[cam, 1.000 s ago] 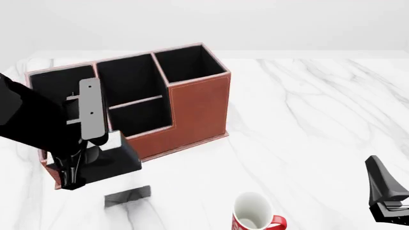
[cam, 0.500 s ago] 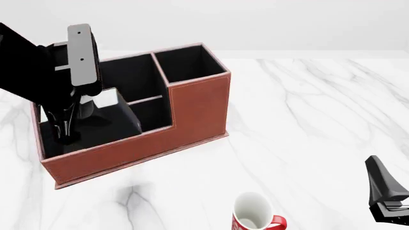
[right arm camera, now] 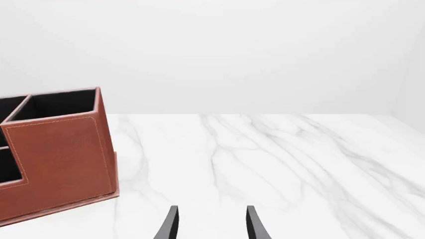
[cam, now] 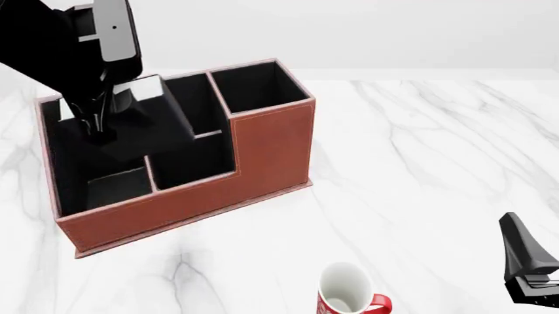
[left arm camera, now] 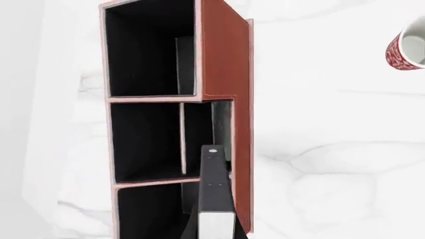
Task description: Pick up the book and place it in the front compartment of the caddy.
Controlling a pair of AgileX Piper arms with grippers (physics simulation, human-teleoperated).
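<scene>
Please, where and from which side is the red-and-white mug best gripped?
Probably by its rim, from above: the mug stands upright, mouth open, so one finger can go inside and one outside the wall.

Matt leather-look caddy [cam: 271,147] with pale stitching, glossy white marble table [cam: 436,163]

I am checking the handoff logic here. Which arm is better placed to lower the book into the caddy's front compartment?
Left. The left gripper already holds the book above the caddy, so it probably only needs to lower it. The right gripper is open, empty, low over the table and well clear of the caddy.
</scene>
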